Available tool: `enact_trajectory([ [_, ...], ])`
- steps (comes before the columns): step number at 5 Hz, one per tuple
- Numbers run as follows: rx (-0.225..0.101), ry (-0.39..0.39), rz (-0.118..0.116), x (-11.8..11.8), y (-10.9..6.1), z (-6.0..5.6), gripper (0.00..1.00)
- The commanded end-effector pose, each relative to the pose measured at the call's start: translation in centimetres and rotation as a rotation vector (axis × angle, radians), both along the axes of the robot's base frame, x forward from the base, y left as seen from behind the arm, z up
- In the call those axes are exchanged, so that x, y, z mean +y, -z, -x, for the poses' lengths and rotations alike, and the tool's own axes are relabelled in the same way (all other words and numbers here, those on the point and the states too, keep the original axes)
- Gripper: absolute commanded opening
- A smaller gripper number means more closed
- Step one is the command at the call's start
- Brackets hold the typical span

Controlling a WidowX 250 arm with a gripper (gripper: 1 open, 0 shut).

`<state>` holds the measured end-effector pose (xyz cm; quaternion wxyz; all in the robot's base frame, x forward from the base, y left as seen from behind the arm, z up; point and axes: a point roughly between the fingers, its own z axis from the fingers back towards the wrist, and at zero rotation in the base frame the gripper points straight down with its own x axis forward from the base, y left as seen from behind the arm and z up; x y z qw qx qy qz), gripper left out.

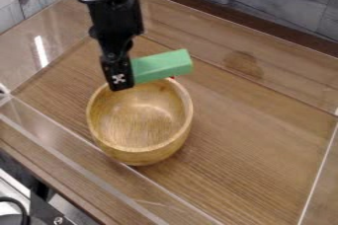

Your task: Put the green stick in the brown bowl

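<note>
The green stick [165, 66] is a mint-green bar, tilted slightly, hanging just above the far rim of the brown bowl [140, 122]. My gripper [123, 77] points down from the black arm and is shut on the stick's left end. A finger [119, 71] with a black-and-white marker covers that end. The light-brown wooden bowl stands on the table with nothing visible inside it.
The wooden tabletop [251, 120] is fenced by clear plastic walls, one along the front [79, 160] and one at the right [323, 160]. A grey panelled wall [264, 2] runs behind the table.
</note>
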<state>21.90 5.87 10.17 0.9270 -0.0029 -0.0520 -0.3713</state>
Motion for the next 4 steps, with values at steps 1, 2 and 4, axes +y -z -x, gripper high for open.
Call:
enact_trajectory([
  [1,-0.041,-0.004,-0.015,-0.6,-0.8,-1.3,0.00],
  [2,-0.041,-0.013,-0.013,-0.8,-0.5,-1.1,0.00],
  [4,-0.043,-0.106,-0.013,-1.6,-0.8,-1.2,0.00],
])
